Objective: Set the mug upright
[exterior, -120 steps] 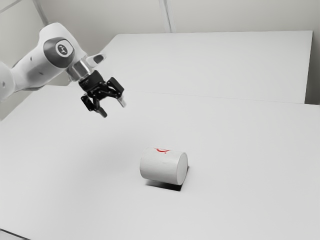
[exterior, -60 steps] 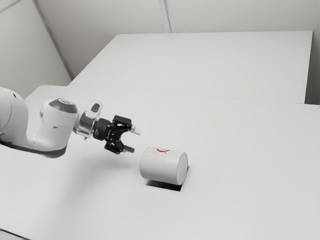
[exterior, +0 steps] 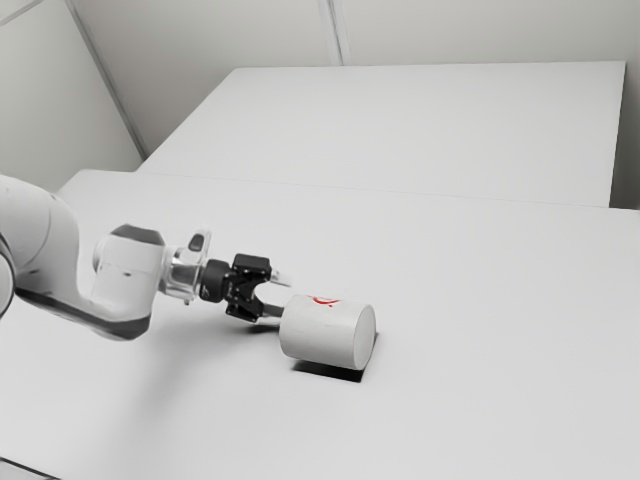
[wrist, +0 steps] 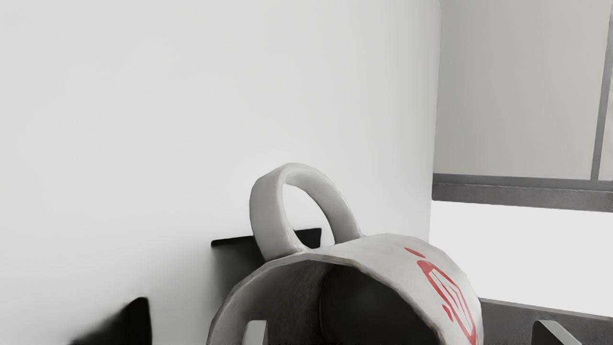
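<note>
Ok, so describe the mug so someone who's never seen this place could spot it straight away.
On the nearer white table, just beyond the black gripper, a white mug lies on its side. Its open mouth faces the gripper, its flat base the exterior view's right. A looped handle and red printed mark set it apart from the plain tabletop.
</note>
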`<state>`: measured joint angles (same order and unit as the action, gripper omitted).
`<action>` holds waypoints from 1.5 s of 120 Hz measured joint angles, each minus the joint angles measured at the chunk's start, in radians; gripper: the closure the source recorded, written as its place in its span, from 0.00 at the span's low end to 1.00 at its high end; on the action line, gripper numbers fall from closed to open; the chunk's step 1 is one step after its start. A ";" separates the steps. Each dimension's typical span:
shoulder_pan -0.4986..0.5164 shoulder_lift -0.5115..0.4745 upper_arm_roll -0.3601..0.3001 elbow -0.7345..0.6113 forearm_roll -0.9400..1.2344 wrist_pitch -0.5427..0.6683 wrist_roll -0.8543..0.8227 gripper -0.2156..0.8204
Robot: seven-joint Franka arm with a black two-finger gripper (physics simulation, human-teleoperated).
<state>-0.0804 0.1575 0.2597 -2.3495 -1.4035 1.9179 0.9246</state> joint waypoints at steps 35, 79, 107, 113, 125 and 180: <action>0.000 0.001 -0.037 -0.016 -0.038 -0.006 0.100 0.21; -0.002 0.003 -0.097 -0.023 -0.092 -0.002 0.173 0.21; -0.002 -0.001 -0.114 -0.035 -0.114 -0.001 0.204 0.42; -0.001 -0.001 -0.115 -0.035 -0.118 0.000 0.209 0.55; 0.000 -0.005 -0.116 -0.035 -0.121 0.002 0.216 0.73; -0.002 -0.077 -0.173 -0.011 -0.200 -0.064 0.239 0.94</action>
<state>-0.0825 0.0801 0.0862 -2.3604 -1.6031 1.8538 1.1638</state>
